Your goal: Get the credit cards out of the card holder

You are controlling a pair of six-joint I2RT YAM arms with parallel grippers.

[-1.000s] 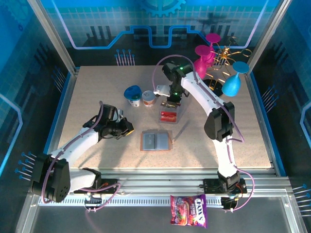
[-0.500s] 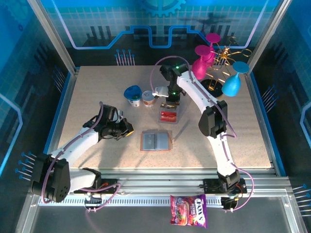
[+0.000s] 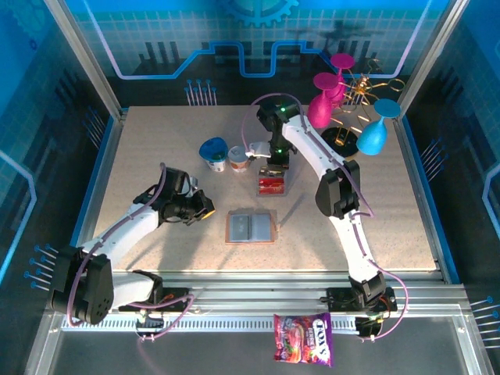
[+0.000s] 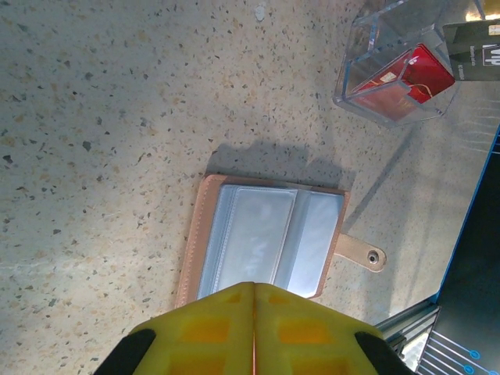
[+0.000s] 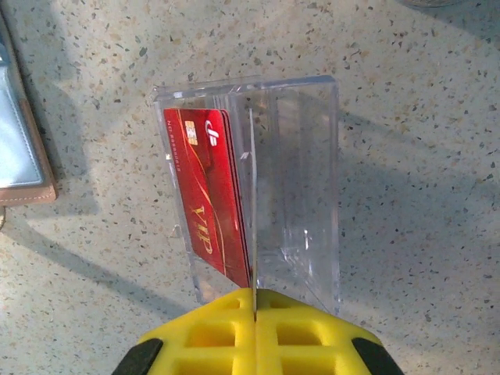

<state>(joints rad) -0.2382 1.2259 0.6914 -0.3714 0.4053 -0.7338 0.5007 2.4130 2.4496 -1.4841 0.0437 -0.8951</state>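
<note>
Finding the card holder (image 3: 251, 227) spread open and flat on the speckled table (image 3: 156, 148), with pale inner sleeves facing up and a snap tab (image 4: 361, 254) sticking out from one edge. Unable to tell whether any card sits in those sleeves. Spotting a clear plastic box (image 3: 273, 186) just beyond the card holder, toward the far side and apart from it. Seeing a red credit card (image 5: 207, 199) with a gold chip and gold lettering, stood on edge in the box on the card holder's side. Placing the right gripper (image 3: 273, 168) directly over that box, beyond the card holder, with yellow pads (image 5: 203, 336) closed on a dark grey card held above the box. Placing the left gripper (image 3: 205, 208) near the card holder on its left, not touching it, with yellow pads (image 4: 211, 332) closed tight and gripping nothing visible. Noting two small cups beyond the card holder and to its left, one with a blue lid (image 3: 213, 151) and one with a pale rim (image 3: 239, 159), standing side by side. Noting a candy bag (image 3: 303, 339) on the near side of the card holder, past the table's rail. Noting pink goblets (image 3: 326, 98) and a blue goblet (image 3: 373, 133) hanging from a gold rack, well beyond the card holder to its right.
</note>
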